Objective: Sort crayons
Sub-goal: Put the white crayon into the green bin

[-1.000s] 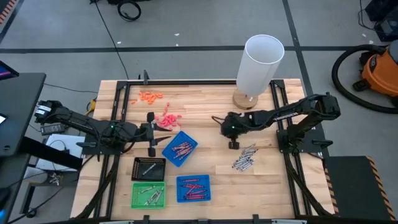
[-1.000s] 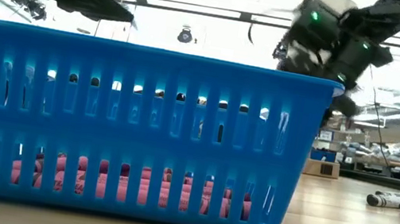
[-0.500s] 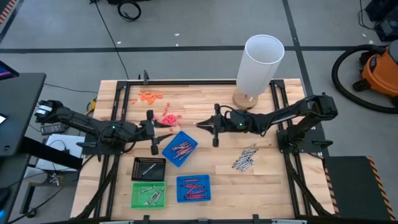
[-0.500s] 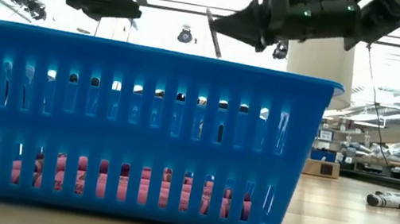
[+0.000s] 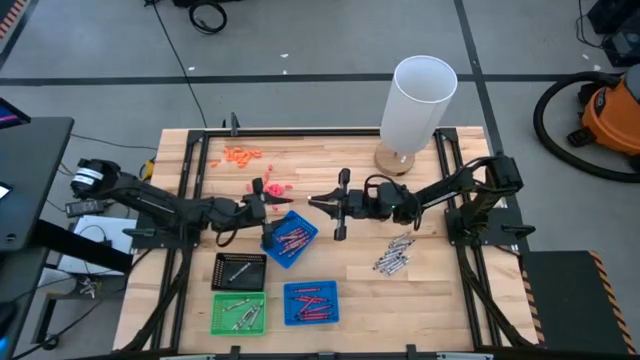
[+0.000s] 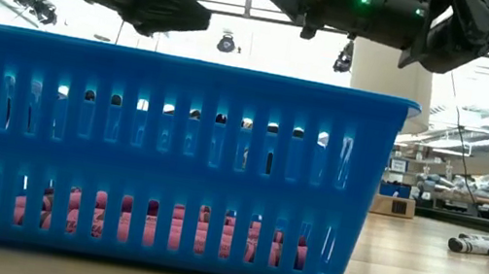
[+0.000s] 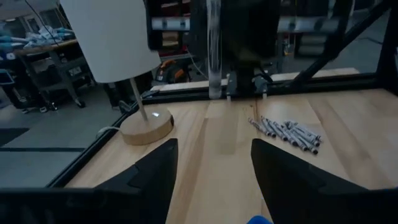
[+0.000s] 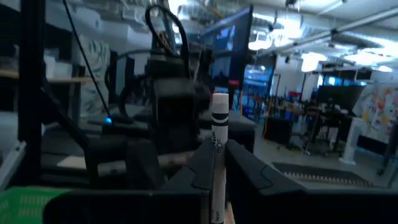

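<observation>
My right gripper (image 5: 314,203) hangs level above the table's middle, shut on a grey crayon (image 8: 219,127) that stands upright; the left wrist view shows this crayon (image 7: 214,56) too. My left gripper (image 5: 265,205) faces it from the left, open, over the far corner of the tilted blue tray (image 5: 288,238) of red crayons. Its fingers (image 7: 158,171) hold nothing. A heap of grey crayons (image 5: 393,253) lies on the wood to the right. My right gripper pinches the grey crayon's shaft (image 8: 216,171) between its two fingers, which come level from the table's right and lie across the crayon. The crayon stands upright, lifted clear of the table, its upper end (image 8: 220,99) rising above the fingers.
Near the front stand a black tray (image 5: 240,270), a green tray (image 5: 238,312) and a second blue tray (image 5: 310,302). A white lamp (image 5: 420,100) stands at the back. Pink bits (image 5: 270,188) and orange bits (image 5: 241,154) lie at the far left.
My right gripper has risen from the grey heap, tipped from pointing down to level, and gone toward the table's left with the crayon, which now stands upright. My left gripper has moved right toward it, over the tilted blue tray.
</observation>
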### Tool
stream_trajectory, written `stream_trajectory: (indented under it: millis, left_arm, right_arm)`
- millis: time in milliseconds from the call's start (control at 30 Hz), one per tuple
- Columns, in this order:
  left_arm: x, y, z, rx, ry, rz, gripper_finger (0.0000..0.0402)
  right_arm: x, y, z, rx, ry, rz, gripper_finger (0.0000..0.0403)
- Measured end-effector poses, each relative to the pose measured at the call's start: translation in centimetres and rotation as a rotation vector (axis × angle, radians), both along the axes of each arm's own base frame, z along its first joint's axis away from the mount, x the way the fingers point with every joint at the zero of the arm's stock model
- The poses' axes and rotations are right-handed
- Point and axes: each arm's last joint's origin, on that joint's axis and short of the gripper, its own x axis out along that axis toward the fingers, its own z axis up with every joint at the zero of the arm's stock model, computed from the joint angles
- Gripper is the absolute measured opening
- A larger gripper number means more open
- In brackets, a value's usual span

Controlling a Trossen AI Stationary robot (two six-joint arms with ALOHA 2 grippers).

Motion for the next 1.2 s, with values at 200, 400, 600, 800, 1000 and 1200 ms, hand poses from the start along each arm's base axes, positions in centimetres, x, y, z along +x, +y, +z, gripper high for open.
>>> stream_trajectory:
  millis: [200,400,600,800,1000,1200]
  left_arm:
    - [2.2,0.2,0.0,-0.001,0.02,0.007,0.0207]
    - [4.4,0.2,0.8,0.007,-0.011,0.018,0.0206]
    - [6.4,-0.1,1.7,0.012,-0.024,-0.033,0.0204]
    - [7.2,-0.3,2.5,0.019,-0.017,-0.034,0.0168]
    - [7.3,-0.2,2.6,0.021,-0.011,-0.022,0.0089]
    - [7.3,0.0,2.4,0.002,0.009,-0.012,0.0018]
  right_arm:
    - [-0.2,0.2,0.6,-0.008,-0.071,0.072,0.0035]
    - [0.0,0.3,0.2,-0.007,-0.059,0.081,0.0035]
    - [0.0,0.3,0.2,-0.01,-0.059,0.08,0.0035]
    - [0.0,0.3,0.1,-0.009,-0.042,0.081,0.0035]
    - [0.1,0.3,-0.2,-0.027,-0.013,0.077,0.0035]
    - [0.1,0.3,-0.2,-0.038,-0.006,0.074,0.0045]
